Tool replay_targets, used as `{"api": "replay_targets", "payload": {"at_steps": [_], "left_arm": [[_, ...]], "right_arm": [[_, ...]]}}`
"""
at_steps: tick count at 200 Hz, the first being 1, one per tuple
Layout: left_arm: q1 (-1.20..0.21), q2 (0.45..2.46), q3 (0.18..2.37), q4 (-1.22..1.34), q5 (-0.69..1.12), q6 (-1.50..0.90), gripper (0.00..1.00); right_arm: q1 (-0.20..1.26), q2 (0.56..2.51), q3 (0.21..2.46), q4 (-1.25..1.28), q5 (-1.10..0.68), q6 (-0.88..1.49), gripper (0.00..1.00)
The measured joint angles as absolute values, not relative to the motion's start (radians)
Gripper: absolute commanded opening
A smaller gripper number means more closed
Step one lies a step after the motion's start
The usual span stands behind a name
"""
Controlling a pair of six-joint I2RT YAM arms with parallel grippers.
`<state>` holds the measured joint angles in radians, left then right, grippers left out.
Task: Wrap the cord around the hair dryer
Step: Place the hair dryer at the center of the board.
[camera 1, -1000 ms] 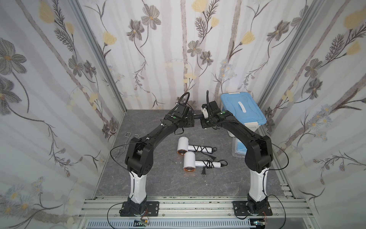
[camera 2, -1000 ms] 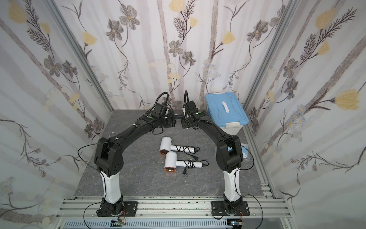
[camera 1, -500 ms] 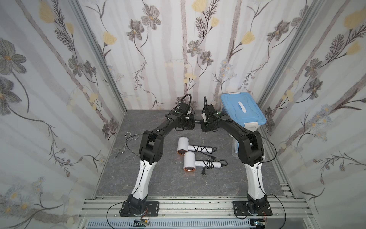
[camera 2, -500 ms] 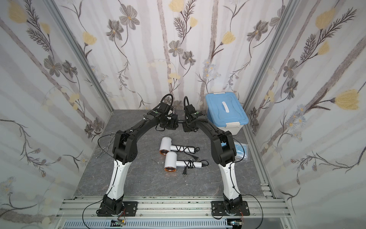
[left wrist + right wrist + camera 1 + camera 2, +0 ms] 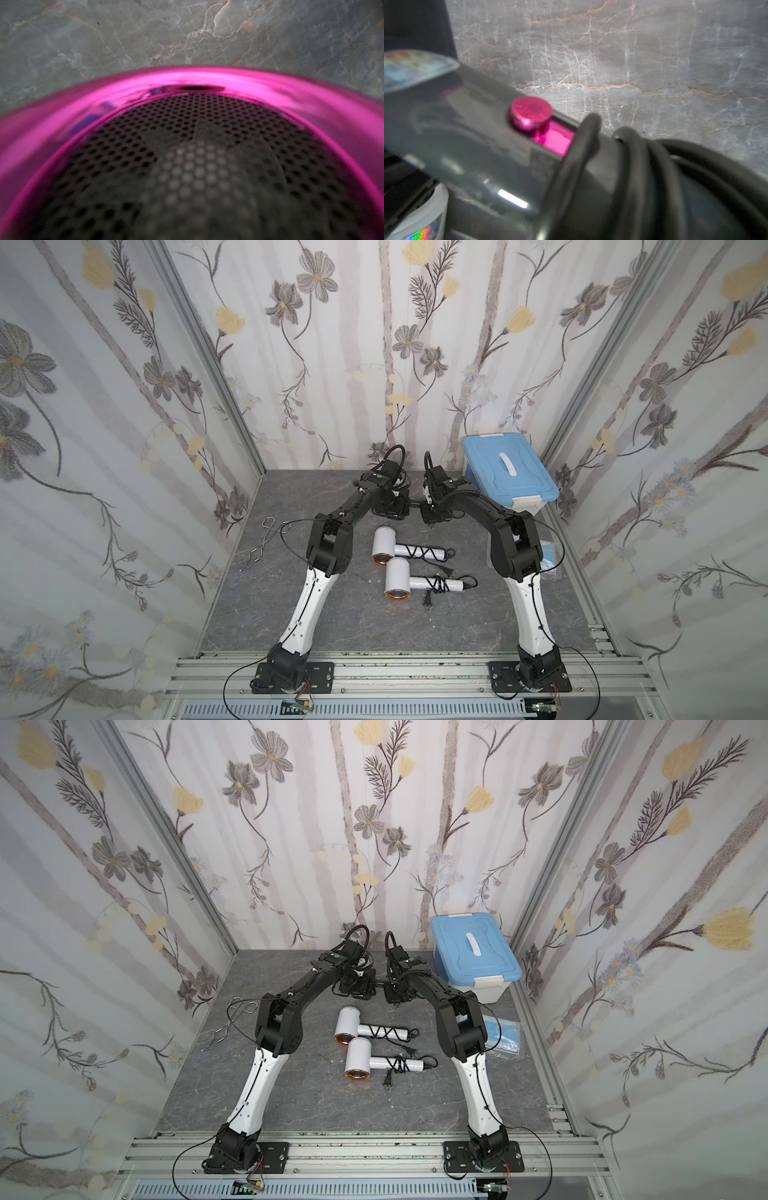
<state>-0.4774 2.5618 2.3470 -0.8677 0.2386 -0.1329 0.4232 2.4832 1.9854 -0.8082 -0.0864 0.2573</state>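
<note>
A dark grey hair dryer (image 5: pixel 413 502) hangs between my two grippers at the back middle, above the table, in both top views. My left gripper (image 5: pixel 392 508) grips its head. The left wrist view shows only the head's magenta ring (image 5: pixel 187 81) and black mesh (image 5: pixel 197 166); the fingers are hidden. My right gripper (image 5: pixel 430 510) is at the handle (image 5: pixel 467 135), which carries a magenta switch (image 5: pixel 531 112). Black cord (image 5: pixel 633 166) coils round the handle right at the jaws. Its fingers are hidden too.
Two white hair dryers (image 5: pixel 384 545) (image 5: pixel 397 578) lie mid-table, each with its cord wound on the handle and a plug (image 5: pixel 427 600) beside the nearer one. A blue-lidded box (image 5: pixel 509 472) stands back right, metal tongs (image 5: pixel 259 547) lie left, and a blue packet (image 5: pixel 550 556) lies right.
Both arms have leaned forward and their elbows have sunk. The held dryer has come a little lower towards the table. Both grips are unchanged.
</note>
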Motion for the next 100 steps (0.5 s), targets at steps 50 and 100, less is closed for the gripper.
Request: {"api": "replay_targets", "payload": {"at_steps": [50,100], "left_arm": [[-0.477,2.577,2.354,-0.896,0.218,-0.125,0.26],[-0.479,2.579,2.36,-0.9,0.171,-0.068,0.77]], "right_arm": [[0.421,2.512,1.989,-0.808,-0.125,0.257,0.15],[0.422,2.519,1.996,-0.806,-0.167,0.252,0.27]]}}
